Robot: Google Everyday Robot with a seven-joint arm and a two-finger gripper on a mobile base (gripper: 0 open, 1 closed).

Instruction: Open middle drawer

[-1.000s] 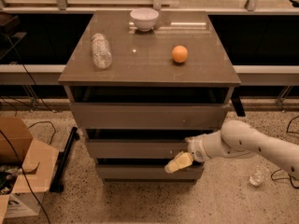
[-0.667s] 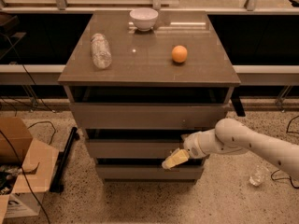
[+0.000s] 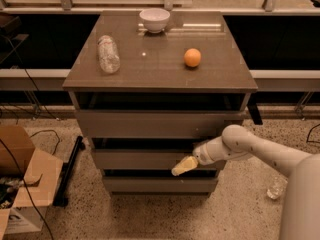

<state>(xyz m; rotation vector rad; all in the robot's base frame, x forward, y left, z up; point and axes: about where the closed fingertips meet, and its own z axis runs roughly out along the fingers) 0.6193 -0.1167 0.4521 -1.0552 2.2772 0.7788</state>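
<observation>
Grey-brown cabinet: stands on a speckled floor, with 3 drawer fronts stacked under its top.
Middle drawer: the 2nd front down, between the top drawer with its taller front and the bottom drawer with its slim one. We see a dark gap along its upper edge.
Gripper: pale yellow, in front of the right part of the middle drawer, at its lower edge. We cannot tell whether it touches the front.
Grip: we cannot tell how wide it is set, but it has hold of nothing.
Arm: white, 1 arm reaching in from the lower right toward the cabinet.
Bowl: white, upright at the back of the cabinet top.
Bottle: clear plastic, lying on its side at the left of the top.
Orange: right of centre on the top, well apart from the bottle.
Cardboard box: open, on the floor left of the cabinet.
</observation>
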